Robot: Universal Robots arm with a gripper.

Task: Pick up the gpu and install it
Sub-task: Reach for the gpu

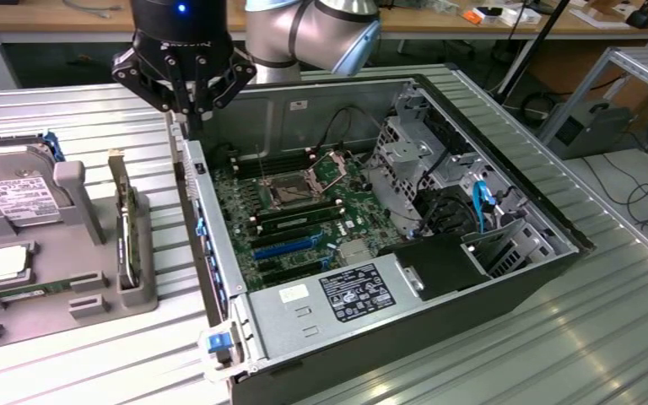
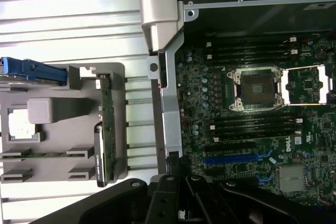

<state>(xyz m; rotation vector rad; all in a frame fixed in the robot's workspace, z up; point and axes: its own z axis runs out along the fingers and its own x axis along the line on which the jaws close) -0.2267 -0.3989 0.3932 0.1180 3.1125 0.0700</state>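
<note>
Nearest me in the exterior view: the front corner of the open computer case (image 1: 301,105), with a small blue clip (image 1: 219,342) on it. The case lies on its side on the ribbed metal desk (image 1: 504,337). Inside, near end, I see a silver power supply with a black label (image 1: 358,291).

Next back, on the exterior view's left: a grey holder (image 1: 88,287) sits on the desk just beside the case. The gpu (image 1: 129,232) (image 2: 108,114) stands on edge in a slot of that holder, on the side closest to the case, uninstalled. A square processor chip (image 1: 3,264) (image 2: 21,124) lies flat in a pocket of the holder. Behind it, the hard drive (image 1: 14,194) with its white label leans in its cradle.

Mid-case: green motherboard (image 1: 301,211), blue expansion slots (image 1: 284,246) (image 2: 236,158) bare, and the processor socket (image 1: 290,192) (image 2: 255,85) with its frame swung open.

Farther back: the end effector (image 1: 193,126) hangs fingers-down over the case's wall on the holder side, near the far corner. Its fingers are pressed together and pinch nothing I can see. It is apart from the gpu, above it and farther back.

Farthest: the grey arm (image 1: 313,29) rises behind the case.
</note>
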